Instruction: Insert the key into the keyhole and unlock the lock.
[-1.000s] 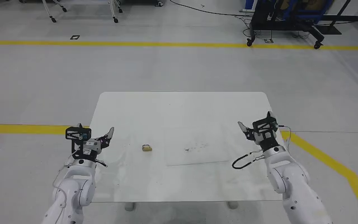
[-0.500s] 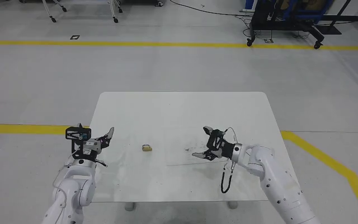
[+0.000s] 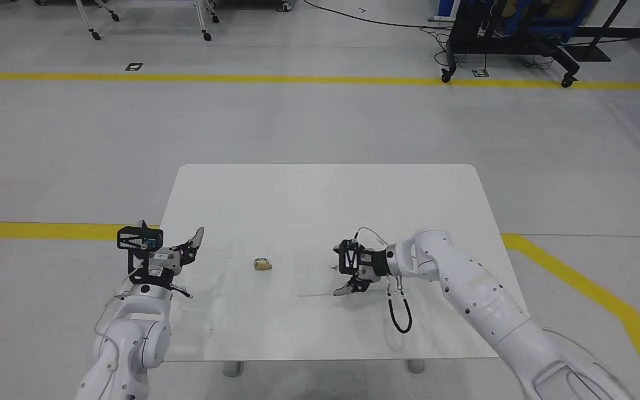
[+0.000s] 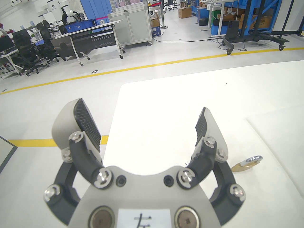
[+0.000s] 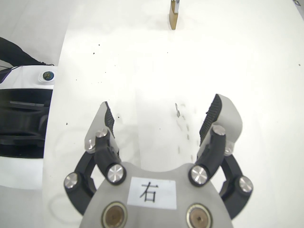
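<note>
Lock: small padlock, blocky brass-coloured body, polished silver U-shaped shackle.
Lock position: standing upright on the table, in its near-left part, between the two grippers and touching neither. In the right wrist view the shackle end points up. In the left wrist view it sits just beside one finger's outer edge.
Shackle state: can't tell whether it is latched.
Key: thin grey sliver on the table ahead of the right fingers, among small dark specks; too small to confirm.
Table: matte white, rounded corners, with a thin flat sheet laid over its right part.
Right gripper: low over the table middle, fingers spread wide, nothing between them.
Left gripper: at the table's left edge, spread wide, holding nothing.
Pads: black ribbed rubber in smooth pale-grey shells, on black links with steel screws.
</note>
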Controlling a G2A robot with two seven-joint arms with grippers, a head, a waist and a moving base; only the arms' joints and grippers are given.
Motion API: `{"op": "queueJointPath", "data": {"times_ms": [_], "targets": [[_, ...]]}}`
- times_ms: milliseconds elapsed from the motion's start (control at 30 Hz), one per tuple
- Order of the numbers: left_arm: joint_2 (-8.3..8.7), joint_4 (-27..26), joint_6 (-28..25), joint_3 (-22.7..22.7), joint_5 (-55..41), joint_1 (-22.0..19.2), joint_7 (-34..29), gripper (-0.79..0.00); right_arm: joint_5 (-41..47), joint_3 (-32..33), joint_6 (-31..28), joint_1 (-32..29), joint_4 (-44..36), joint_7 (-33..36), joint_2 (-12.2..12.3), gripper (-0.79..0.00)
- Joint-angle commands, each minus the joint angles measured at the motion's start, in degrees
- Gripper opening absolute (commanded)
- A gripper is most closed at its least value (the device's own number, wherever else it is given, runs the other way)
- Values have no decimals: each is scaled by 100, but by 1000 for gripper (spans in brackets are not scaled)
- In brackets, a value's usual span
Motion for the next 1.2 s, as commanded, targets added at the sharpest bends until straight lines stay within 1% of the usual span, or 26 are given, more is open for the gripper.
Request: {"op": "queueJointPath", "data": {"times_ms": [0,167,300,400,467,500,600,700,967,1100,1167], "targets": [[0,0,0,0,0,0,0,0,105,-89,0,176,258,41,-40,-486],[0,0,0,0,0,0,0,0,130,-332,138,454,616,169,-169,-557],[0,0,0,0,0,0,0,0,191,-540,260,636,902,268,-291,-560],[0,0,0,0,0,0,0,0,274,-690,250,768,1069,322,-384,-603],[0,0,0,0,0,0,0,0,315,-755,202,840,1167,291,-430,-708],[0,0,0,0,0,0,0,0,331,-780,168,868,1207,256,-448,-785],[0,0,0,0,0,0,0,0,332,-817,0,934,1279,104,-472,-785],[0,0,0,0,0,0,0,0,195,-814,0,919,1172,-73,-442,-785],[0,0,0,0,0,0,0,0,-487,-352,141,539,453,-748,-151,-785],[0,0,0,0,0,0,0,0,-696,-134,120,353,210,-902,-26,-785],[0,0,0,0,0,0,0,0,-654,-82,67,312,254,-874,-2,-785]]}}
